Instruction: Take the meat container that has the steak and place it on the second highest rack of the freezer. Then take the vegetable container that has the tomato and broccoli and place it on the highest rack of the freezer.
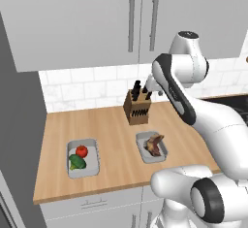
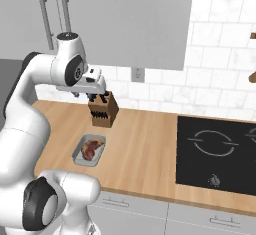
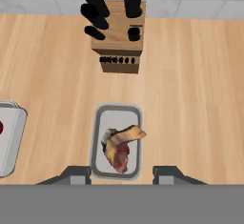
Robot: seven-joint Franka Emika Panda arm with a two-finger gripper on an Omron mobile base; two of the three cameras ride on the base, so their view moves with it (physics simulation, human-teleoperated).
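Left base view, counter: you see a wooden counter [image 1: 116,173] carrying two grey trays well apart from each other.
Left base view, vegetable container [image 1: 83,170]: it holds the tomato [image 1: 82,150] touching the broccoli [image 1: 77,162].
Left base view, meat container [image 1: 152,155]: the steak [image 1: 155,144] lies inside it, in front of the knife block [image 1: 136,107].
Left base view, freezer [image 1: 17,139]: its dark side stands at your left edge.
Right base view, gripper [image 2: 85,95]: it hangs high above the counter, just beside the knife block's handles.
Right base view, cooktop [image 2: 217,154]: black, well to the right of the meat container.
Hand view, jaws: both finger tips [image 3: 76,175] stand apart, one on either side of the meat container's near end far below, grasping nothing.
Hand view, steak: it sits in the tray's near half.
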